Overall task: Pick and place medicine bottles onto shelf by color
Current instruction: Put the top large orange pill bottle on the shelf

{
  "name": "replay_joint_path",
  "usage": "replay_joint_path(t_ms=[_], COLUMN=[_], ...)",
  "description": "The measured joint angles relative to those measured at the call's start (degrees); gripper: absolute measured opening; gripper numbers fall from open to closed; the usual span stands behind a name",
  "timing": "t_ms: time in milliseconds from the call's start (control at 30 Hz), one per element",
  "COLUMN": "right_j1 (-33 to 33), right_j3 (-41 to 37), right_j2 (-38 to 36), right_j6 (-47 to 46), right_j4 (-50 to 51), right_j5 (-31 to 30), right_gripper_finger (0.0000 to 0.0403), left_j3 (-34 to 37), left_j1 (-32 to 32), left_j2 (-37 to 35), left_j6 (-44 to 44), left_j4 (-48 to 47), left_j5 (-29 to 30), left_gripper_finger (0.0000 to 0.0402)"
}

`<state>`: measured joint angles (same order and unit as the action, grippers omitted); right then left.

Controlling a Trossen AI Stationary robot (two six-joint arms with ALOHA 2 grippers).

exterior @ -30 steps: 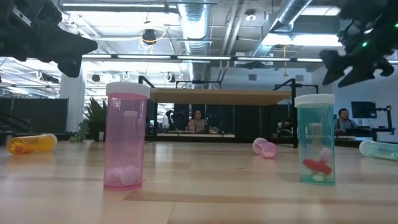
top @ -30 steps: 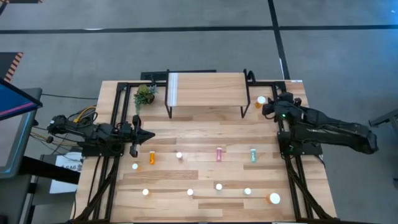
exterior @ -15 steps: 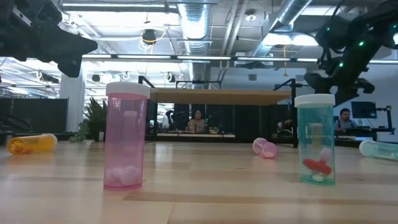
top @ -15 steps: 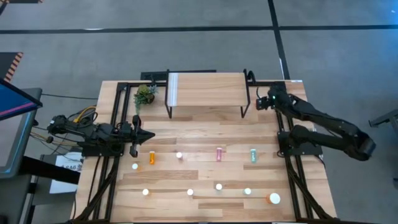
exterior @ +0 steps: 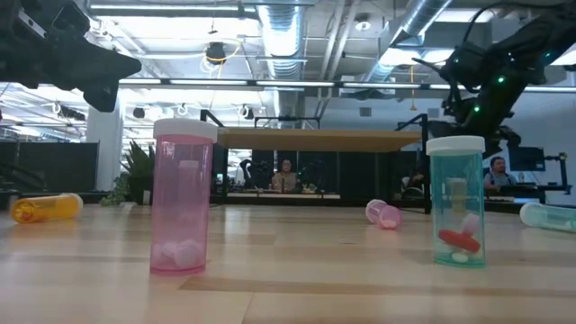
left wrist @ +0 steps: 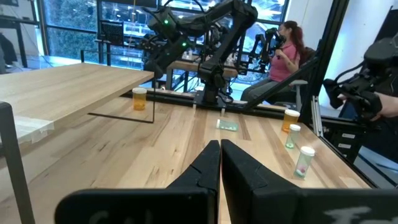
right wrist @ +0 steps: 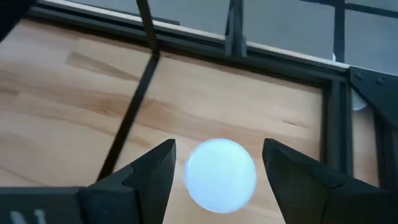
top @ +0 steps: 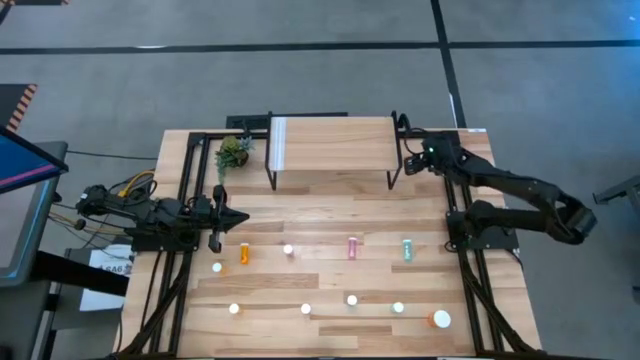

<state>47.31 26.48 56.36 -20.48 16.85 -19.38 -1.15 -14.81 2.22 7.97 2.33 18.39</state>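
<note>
Low view, nearest first: a pink bottle [exterior: 184, 195] stands upright on the table [exterior: 297, 279], with a teal bottle [exterior: 458, 202] upright to its side. Farther back a small pink bottle [exterior: 384, 214] lies on its side; an orange bottle [exterior: 45, 209] lies at one edge and a teal one [exterior: 549, 216] at the other. People sit in the room beyond.

From above: white caps dot the near rows, with a large orange bottle [top: 440, 320] at the near right corner. The middle row holds an orange [top: 243, 252], a pink [top: 352, 247] and a teal bottle [top: 407, 248], all lying down.

Left gripper [top: 240, 219] waits at the table's left edge, fingers pressed together, holding nothing (its wrist view shows the tips touching [left wrist: 219, 163]).

Right gripper [top: 410, 166] hangs at the far right, just beside the shelf's [top: 330, 142] right legs. Its fingers stand wide, one on each side of a white cap [right wrist: 221, 175] below. In that wrist view a gap shows between cap and each finger; whether they touch lower down I cannot tell. The left wrist view shows the orange bottle [left wrist: 139, 99] upright beside the shelf under that arm.

A small plant [top: 233, 152] sits left of the shelf. Shelf top is bare wood with a pale strip [top: 278, 143] at its left end.
</note>
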Motion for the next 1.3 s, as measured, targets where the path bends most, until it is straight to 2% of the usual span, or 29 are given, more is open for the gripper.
replay_joint_path(t_ms=[667, 967, 1300], right_j1=[1.58, 1.57, 1.55], right_j3=[0.02, 0.02, 0.02], right_j2=[9.74, 10.4, 10.27], right_j6=[1.99, 2.54, 2.76], right_j4=[-1.45, -2.39, -2.54], right_j5=[0.4, 0.61, 0.52], right_gripper_finger=[0.0265, 0.0264, 0.0196], left_j3=[0.0, 0.0, 0.0], left_j1=[0.0, 0.01, 0.02], left_j2=[0.0, -0.02, 0.0], left_j6=[0.02, 0.01, 0.0], left_j4=[0.0, 0.0, 0.0], left_j5=[0.0, 0.0, 0.0], left_gripper_finger=[0.0, 0.0, 0.0])
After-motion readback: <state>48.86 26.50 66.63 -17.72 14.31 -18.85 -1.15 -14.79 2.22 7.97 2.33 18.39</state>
